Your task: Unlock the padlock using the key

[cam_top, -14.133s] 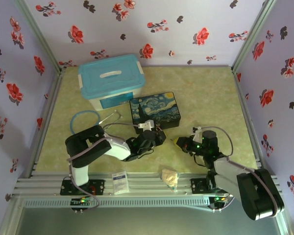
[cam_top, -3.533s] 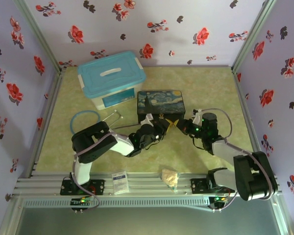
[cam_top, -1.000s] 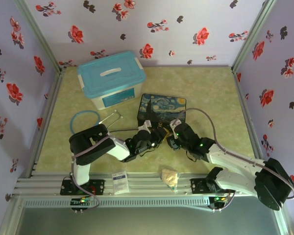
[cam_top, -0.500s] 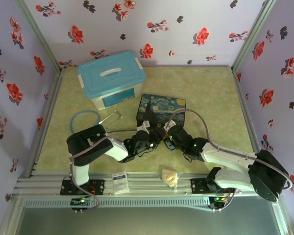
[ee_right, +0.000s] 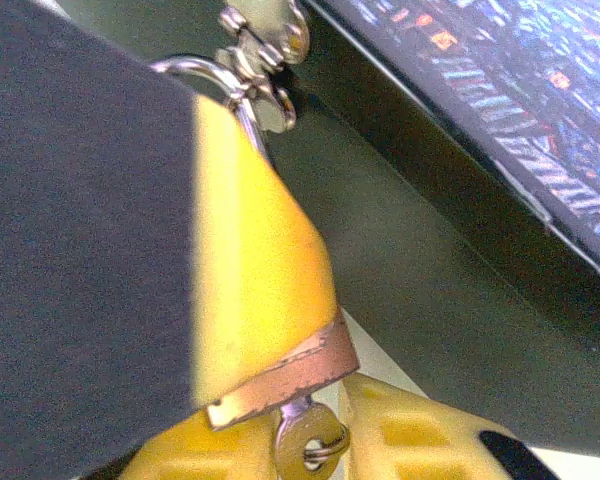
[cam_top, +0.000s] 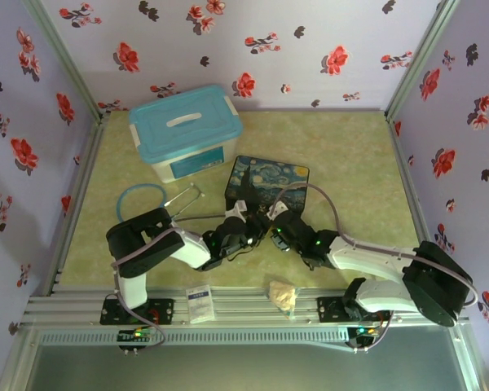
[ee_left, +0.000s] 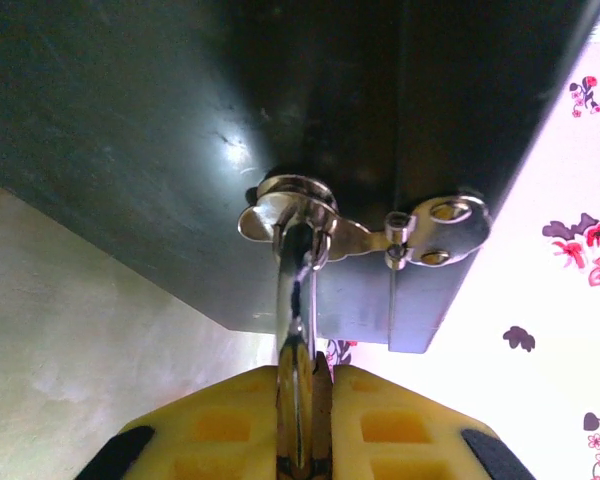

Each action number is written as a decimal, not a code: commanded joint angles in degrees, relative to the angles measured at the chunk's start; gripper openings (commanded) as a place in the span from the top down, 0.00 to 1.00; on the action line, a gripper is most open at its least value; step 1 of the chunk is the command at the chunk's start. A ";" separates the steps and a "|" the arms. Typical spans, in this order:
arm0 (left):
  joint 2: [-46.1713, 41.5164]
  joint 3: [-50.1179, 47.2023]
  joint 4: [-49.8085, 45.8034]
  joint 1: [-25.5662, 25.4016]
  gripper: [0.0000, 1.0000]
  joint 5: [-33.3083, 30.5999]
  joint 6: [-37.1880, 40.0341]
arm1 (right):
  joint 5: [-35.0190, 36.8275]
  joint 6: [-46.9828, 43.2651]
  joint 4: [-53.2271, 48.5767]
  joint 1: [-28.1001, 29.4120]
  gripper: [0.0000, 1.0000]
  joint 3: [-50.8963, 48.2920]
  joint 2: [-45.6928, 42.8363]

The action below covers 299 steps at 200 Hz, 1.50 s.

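The brass padlock (ee_left: 293,400) is seen edge-on, clamped between the yellow fingers of my left gripper (ee_left: 305,375), which is shut on it. Its silver shackle (ee_left: 288,265) passes through the clasp (ee_left: 380,228) on the front of the starry-night box (cam_top: 270,179). From the right wrist, the padlock's bottom edge (ee_right: 292,374) shows under the left gripper's yellow finger (ee_right: 250,250). The key (ee_right: 295,438) sticks out of that edge, a small ring through its head. My right gripper (ee_right: 308,455) is closing on the key's head. Seen from above, the left gripper (cam_top: 251,231) and right gripper (cam_top: 274,228) meet just in front of the box.
A white bin with a blue lid (cam_top: 184,130) stands behind and left of the box. A blue ring (cam_top: 142,198) lies left of the arms. A crumpled beige wrapper (cam_top: 282,295) and a white packet (cam_top: 200,303) sit at the near rail.
My right gripper has slid left until it meets the left gripper, and its jaws have widened and are now closing on the key's head. The left gripper keeps its hold on the padlock.
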 commanded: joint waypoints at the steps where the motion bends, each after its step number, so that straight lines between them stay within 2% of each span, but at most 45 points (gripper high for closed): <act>1: -2.09 -0.28 4.34 -0.03 1.00 1.42 1.28 | -4.75 3.72 5.61 -1.47 0.84 -1.10 -1.85; 28: -1.04 -1.51 5.26 0.08 1.00 1.99 0.71 | -18.25 10.33 13.17 -6.76 0.85 -5.65 -4.02; 55: 0.77 -2.98 8.03 0.37 1.00 1.93 0.08 | -29.78 14.73 19.65 -11.61 0.85 -8.52 -2.23; 80: 0.66 -3.64 8.16 0.41 1.00 1.99 0.48 | -35.01 17.38 23.27 -13.55 0.88 -8.91 0.97; 110: -0.29 -4.36 6.71 0.52 1.00 2.06 1.94 | -36.46 20.07 25.83 -15.35 0.88 -10.07 1.06; 159: -0.95 -5.37 2.25 0.88 1.00 2.79 5.26 | -42.54 27.46 32.95 -21.58 0.87 -14.30 0.83; 172: -0.72 -5.89 1.91 1.17 1.00 2.65 5.38 | -43.95 29.04 33.98 -22.65 0.85 -14.67 1.03; 184: -0.12 -6.46 2.69 1.25 1.00 2.65 5.17 | -45.14 30.05 34.07 -23.40 0.77 -14.25 1.95; 191: 0.25 -6.62 2.76 1.23 1.00 2.65 5.01 | -45.52 30.43 33.48 -23.69 0.73 -13.77 2.52; 208: 0.27 -6.90 2.25 1.24 1.00 2.57 5.56 | -45.78 31.15 33.72 -23.88 0.70 -13.53 2.86; 226: -0.94 -7.16 -0.25 1.28 1.00 1.98 6.74 | -43.85 31.38 32.30 -23.96 0.61 -13.49 1.74; 253: -3.18 -7.24 -4.67 1.50 1.00 1.24 8.83 | -38.86 30.36 27.46 -23.97 0.59 -12.87 -0.48; 299: -8.93 -4.89 -20.52 2.48 1.00 1.97 15.13 | -31.82 32.21 21.10 -23.88 0.58 -11.83 -4.54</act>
